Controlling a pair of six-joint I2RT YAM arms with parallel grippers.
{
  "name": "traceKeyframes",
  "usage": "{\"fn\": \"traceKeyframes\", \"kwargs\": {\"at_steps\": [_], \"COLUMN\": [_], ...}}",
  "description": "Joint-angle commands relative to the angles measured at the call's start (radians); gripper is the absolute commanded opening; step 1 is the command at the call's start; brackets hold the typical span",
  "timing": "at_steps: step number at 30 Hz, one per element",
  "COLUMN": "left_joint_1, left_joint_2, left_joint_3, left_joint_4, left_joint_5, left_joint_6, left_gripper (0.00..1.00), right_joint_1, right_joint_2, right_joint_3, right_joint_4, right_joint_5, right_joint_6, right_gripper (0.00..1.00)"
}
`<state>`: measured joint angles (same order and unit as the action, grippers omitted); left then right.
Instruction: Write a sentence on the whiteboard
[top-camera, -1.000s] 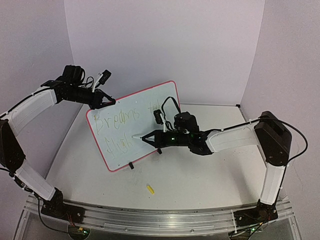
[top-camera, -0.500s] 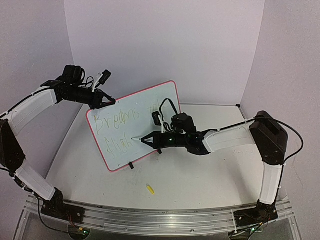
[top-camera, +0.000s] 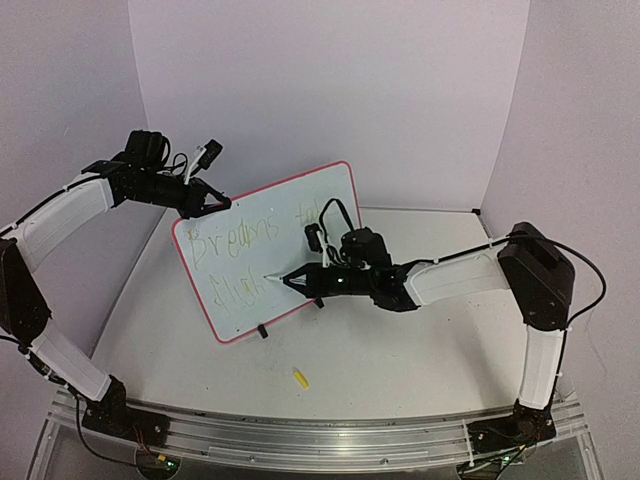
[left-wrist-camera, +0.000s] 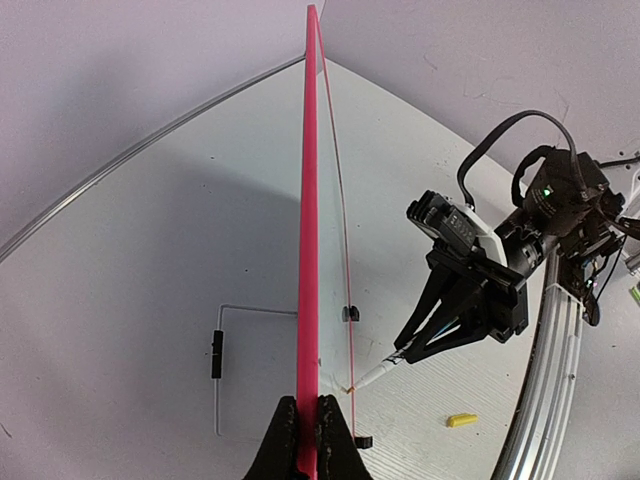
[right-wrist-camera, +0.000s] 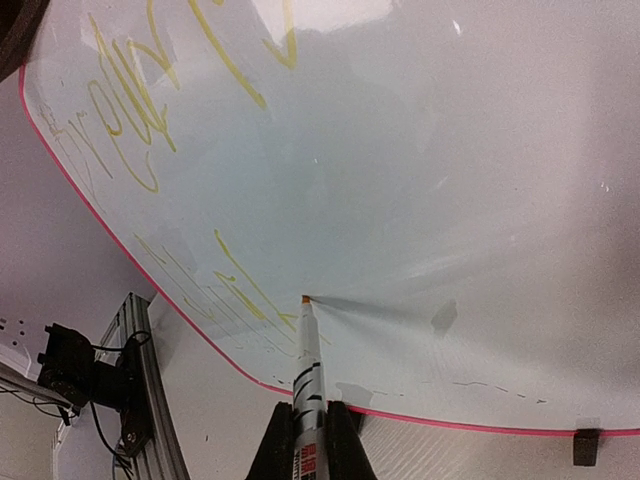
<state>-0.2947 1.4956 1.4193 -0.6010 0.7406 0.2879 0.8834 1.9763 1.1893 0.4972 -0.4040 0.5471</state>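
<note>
The whiteboard stands tilted on the table, white with a pink-red border, with faint yellow writing in two lines. My left gripper is shut on its upper left edge; the left wrist view shows the pink edge between the jaws. My right gripper is shut on a white marker whose orange tip touches the board's lower line of writing. In the right wrist view the marker rises from the jaws and its tip meets the board beside yellow strokes. The left wrist view shows the marker too.
A small yellow marker cap lies on the table in front of the board, also in the left wrist view. Two black clip feet hold the board's lower edge. White walls close the back and sides.
My right arm has shifted slightly left and the marker tip has moved a little along the lower line of writing. The left arm and board have held still.
</note>
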Motion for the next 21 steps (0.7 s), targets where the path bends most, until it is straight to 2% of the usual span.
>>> {"fn": "traceKeyframes", "kwargs": {"at_steps": [1,10,21], "left_joint_1": [-0.060,-0.060,-0.060], "left_joint_2": [0.066,0.066,0.066], "left_joint_3": [-0.057,-0.057,-0.057], "left_joint_4": [-0.114,-0.114,-0.115], "left_joint_5": [0.028,0.025,0.025], "left_joint_6": [0.047,0.047,0.047], "left_gripper": [0.00,0.00,0.00], "right_joint_1": [-0.006,-0.006,-0.006], "right_joint_2": [-0.057,-0.093,-0.107], "right_joint_3": [-0.031,-0.071,-0.062], "right_joint_4": [0.020,0.030,0.104], "right_joint_5": [0.119,0.152,-0.046], "right_joint_6": [0.007,0.008,-0.010], "right_gripper": [0.00,0.00,0.00]}}
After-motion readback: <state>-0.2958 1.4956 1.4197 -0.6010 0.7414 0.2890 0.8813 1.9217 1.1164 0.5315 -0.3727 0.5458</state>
